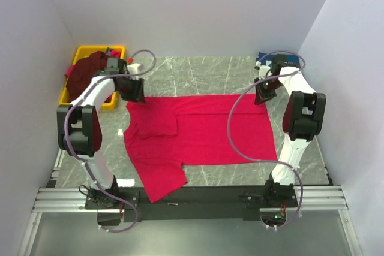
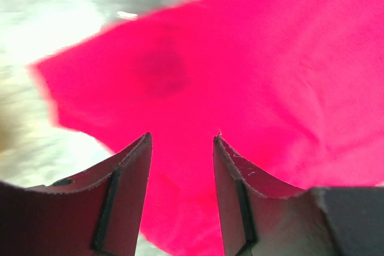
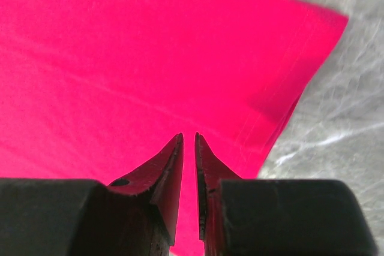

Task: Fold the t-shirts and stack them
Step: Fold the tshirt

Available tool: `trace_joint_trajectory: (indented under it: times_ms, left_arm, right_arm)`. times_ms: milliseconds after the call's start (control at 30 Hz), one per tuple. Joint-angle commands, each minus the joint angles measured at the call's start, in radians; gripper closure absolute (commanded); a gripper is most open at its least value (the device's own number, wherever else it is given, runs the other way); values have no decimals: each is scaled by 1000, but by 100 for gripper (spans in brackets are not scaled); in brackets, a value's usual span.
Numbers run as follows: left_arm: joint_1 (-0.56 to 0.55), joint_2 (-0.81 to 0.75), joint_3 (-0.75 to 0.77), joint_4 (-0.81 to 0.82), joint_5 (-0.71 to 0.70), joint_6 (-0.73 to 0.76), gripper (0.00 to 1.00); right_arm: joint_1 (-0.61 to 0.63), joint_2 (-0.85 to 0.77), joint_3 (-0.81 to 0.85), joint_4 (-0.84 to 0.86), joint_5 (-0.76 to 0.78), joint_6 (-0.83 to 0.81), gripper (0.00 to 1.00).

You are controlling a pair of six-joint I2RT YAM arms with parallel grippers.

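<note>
- The crimson-red t-shirt [image 1: 204,130] is spread flat across the middle of the marble table [image 1: 210,67]. One sleeve [image 1: 162,178] is splayed toward the near edge, and a folded patch lies near the collar side.
- The left gripper [image 2: 183,139] is held over the shirt's far-left corner with its jaws parted and nothing between them. If it is closed from this height, only air or a single top layer may be caught, and the fold would be dragged askew.
- The right gripper [image 3: 189,139] is poised over the far-right hem corner with its jaws drawn almost together and only a thin slit between them. No cloth is seen pinched. The hem would be pushed and bunched rather than gripped if the gripper is lowered like this.
- An uneven lift is likely if one corner is taken and the other missed, and the soft cloth would be twisted.
- The splayed sleeve could be trapped under the body in a later fold, which would leave a lumpy stack.
- A dark maroon tee [image 1: 84,73] is heaped in the yellow bin [image 1: 111,49], just beside the left arm, and could be snagged by a wide swing.
</note>
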Motion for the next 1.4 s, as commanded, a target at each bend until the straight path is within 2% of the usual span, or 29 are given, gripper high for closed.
trace_joint_trajectory:
  times_ms: [0, 267, 333, 500, 667, 800, 867, 933, 1100, 1367]
  left_arm:
    - [32, 29, 52, 47, -20, -45, 50]
    - [49, 83, -6, 99, -121, -75, 54]
    - [54, 83, -17, 112, -136, -114, 53]
    - [52, 75, -45, 127, -204, -108, 51]
    - [54, 89, -77, 113, -204, -93, 52]
    - [52, 65, -98, 112, -175, -58, 61]
    - [54, 31, -98, 107, -152, -50, 68]
    - [54, 8, -95, 102, -137, -45, 70]
    - [25, -46, -107, 106, -97, -41, 71]
    - [-14, 75, -106, 136, -107, -111, 69]
  right_arm:
    - [13, 21, 38, 35, 39, 15, 79]
    - [16, 52, 16, 68, 118, 9, 80]
    - [16, 60, 18, 69, 122, 8, 80]
    - [16, 72, 22, 69, 125, 6, 80]
    - [16, 75, 18, 67, 142, 0, 80]
    - [14, 80, 19, 72, 173, -8, 82]
    - [14, 80, 25, 65, 177, -9, 85]
    - [16, 58, 24, 59, 170, -11, 87]
    - [20, 0, 5, 79, 133, -2, 87]
    - [39, 109, 65, 73, 182, 1, 87]
